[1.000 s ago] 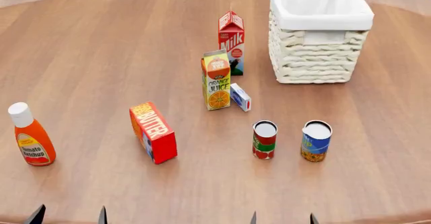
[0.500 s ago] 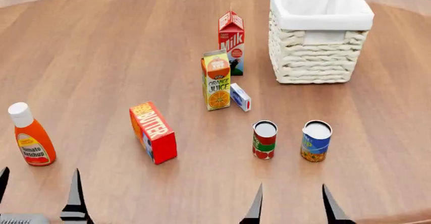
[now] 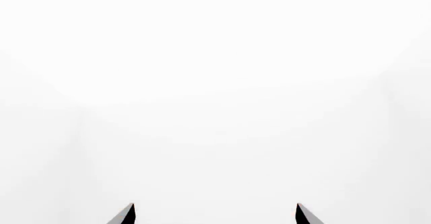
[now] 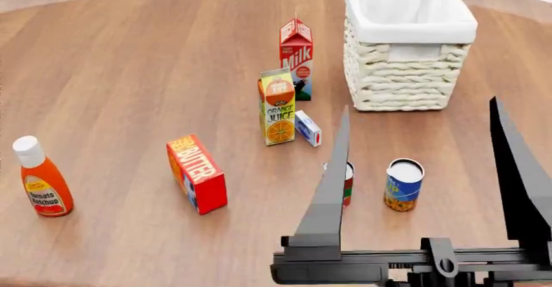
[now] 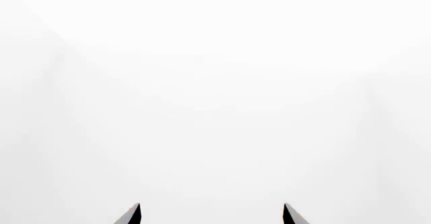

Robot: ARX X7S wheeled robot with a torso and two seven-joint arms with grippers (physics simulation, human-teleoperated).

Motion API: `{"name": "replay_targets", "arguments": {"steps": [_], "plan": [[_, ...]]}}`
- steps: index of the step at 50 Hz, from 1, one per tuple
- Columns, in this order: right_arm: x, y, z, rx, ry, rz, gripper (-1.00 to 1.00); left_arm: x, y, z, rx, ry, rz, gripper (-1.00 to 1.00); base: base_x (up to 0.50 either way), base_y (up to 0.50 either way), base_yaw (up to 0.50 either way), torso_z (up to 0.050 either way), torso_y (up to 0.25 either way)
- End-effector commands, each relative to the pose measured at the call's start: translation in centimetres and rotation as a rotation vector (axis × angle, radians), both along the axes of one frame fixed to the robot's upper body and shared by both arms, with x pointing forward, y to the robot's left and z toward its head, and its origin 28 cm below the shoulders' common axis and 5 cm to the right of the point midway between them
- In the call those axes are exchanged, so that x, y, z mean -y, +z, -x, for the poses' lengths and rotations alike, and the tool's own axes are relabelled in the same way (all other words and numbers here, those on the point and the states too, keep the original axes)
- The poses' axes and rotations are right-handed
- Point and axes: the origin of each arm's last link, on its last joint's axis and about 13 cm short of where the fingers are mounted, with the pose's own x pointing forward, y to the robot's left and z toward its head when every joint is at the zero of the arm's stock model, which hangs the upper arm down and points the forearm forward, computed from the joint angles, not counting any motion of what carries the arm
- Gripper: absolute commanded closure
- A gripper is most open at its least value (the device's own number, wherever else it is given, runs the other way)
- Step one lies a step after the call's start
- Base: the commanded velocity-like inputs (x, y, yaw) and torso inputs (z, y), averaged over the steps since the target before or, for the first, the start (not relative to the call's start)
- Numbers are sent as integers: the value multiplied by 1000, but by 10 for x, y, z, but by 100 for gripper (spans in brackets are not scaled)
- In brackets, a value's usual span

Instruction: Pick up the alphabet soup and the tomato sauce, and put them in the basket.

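The alphabet soup (image 4: 403, 185), a blue-labelled can, stands upright on the wooden table (image 4: 129, 74). Just left of it is the red-and-green tomato sauce (image 4: 350, 187), mostly hidden behind a finger of my right gripper. The cream wicker basket (image 4: 405, 80) sits at the back right. My right gripper (image 4: 420, 105) is raised close to the head camera, open wide, nothing between its fingers. My left gripper (image 3: 215, 206) is out of the head view. In its wrist view the fingertips stand far apart against blank white. The right wrist view shows my right gripper (image 5: 212, 206) the same way.
A milk carton (image 4: 296, 57), an orange juice carton (image 4: 278, 106) and a small blue-white box (image 4: 308, 127) stand in the middle, left of the basket. A red butter box (image 4: 198, 174) and a ketchup bottle (image 4: 41, 178) are further left.
My right gripper has risen from the bottom edge to stand tall in the head view, covering part of the tomato sauce. The left gripper's fingers have dropped out of that view.
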Motion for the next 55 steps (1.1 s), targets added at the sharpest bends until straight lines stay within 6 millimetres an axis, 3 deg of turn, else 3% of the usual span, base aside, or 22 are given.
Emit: {"name": "replay_targets", "arguments": {"steps": [1,7,10,12,14,26,38,39,42,50,55], "plan": [[7,10,28,-44,-57,-6,-100,-14,8,27,-54,106,30,-100,0,0,0,50,47],[6,10,29,-47,-52,-4,-100,-13,8,27,-56,102,30,-100,0,0,0,50,45],[5,0,29,-46,-52,-5,-100,-12,7,27,-58,98,29,-100,0,0,0,50,46],[6,8,30,-46,-52,-5,-100,-11,7,28,-61,96,35,-100,0,0,0,50,44],[6,2,29,-46,-54,-6,-100,-11,7,28,-61,94,36,-100,0,0,0,50,48],[6,12,32,-35,-51,-3,-100,-11,8,28,-57,85,38,-100,0,0,0,50,46],[6,5,33,-34,-52,-2,-100,-9,8,27,-60,80,38,-100,0,0,0,50,45],[6,14,33,-33,-51,0,-100,-9,8,27,-59,79,38,-100,0,0,0,50,45],[6,15,33,-31,-49,-2,-100,-9,9,27,-58,78,38,-100,0,0,0,50,46],[4,5,34,-35,-42,0,-100,-9,6,27,-69,79,45,-100,0,0,0,50,46],[4,12,33,-39,-36,-7,-100,-9,5,27,-72,68,43,-100,0,0,0,0,0]]}}
